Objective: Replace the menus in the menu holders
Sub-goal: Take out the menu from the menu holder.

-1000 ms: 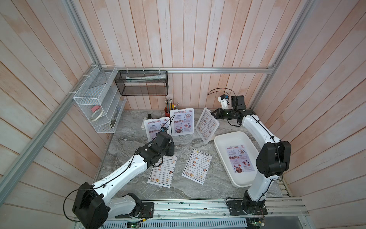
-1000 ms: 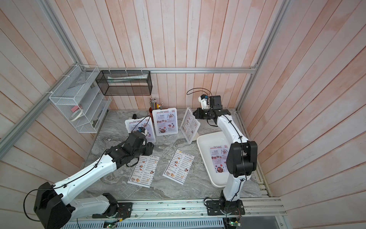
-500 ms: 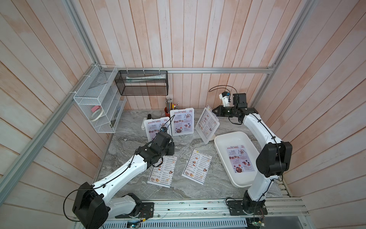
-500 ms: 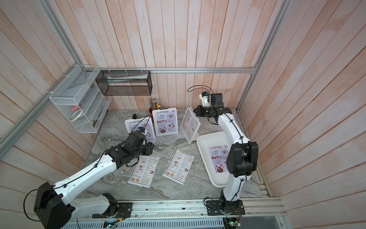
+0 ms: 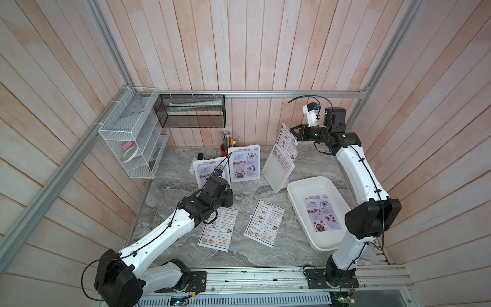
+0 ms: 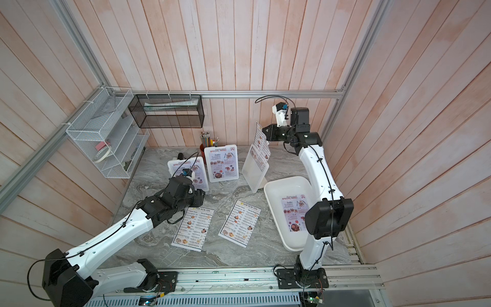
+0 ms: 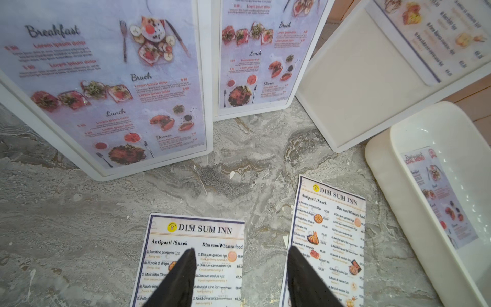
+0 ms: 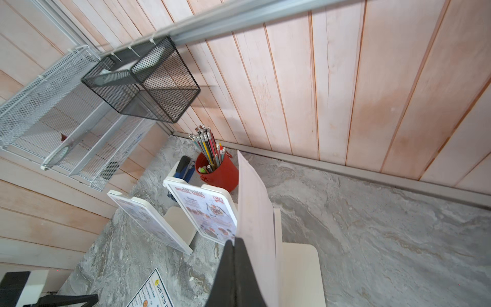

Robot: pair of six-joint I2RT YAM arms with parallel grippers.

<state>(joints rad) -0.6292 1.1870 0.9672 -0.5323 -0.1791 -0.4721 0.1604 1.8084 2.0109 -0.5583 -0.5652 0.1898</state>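
Sheet number three, the held DIM SUM INN menu (image 5: 286,140), hangs from your right fingers (image 8: 235,268). They're pinched tight on it near an upper corner, well up off the counter (image 7: 239,159). Straight below those fingers stands the third holder (image 5: 275,174), leaning back and turned partly sideways. The menu's lower end overlaps the top half of that holder's face, and the bottom half shows bare white. Can't tell from these shots whether the paper is actually in the slot or just lying against it.

Your left fingers (image 7: 177,279) are spread apart with nothing between them, pointing down at the counter. One tip sits over the near flat menu (image 7: 212,239), the other over the side edge of the second flat menu (image 7: 334,231). Both are DIM SUM INN sheets lying face up side by side, with a strip of counter between them. Whether the tips touch the paper, I can't tell.

Just past those tips stand the close holder (image 7: 206,79) and the middle holder (image 7: 252,110), upright and just beside each other. Each has a lilac SPECIAL MENU in it: the close holder's page (image 7: 111,87) and the middle holder's page (image 7: 255,53).

Off to the side of the left fingers, toward your right arm, is the white tray (image 5: 313,186) with the tray's SPECIAL MENU sheet (image 5: 321,212) lying flat inside. A red pencil cup (image 8: 218,172) is tucked behind the middle holder, well apart from both sets of fingers.
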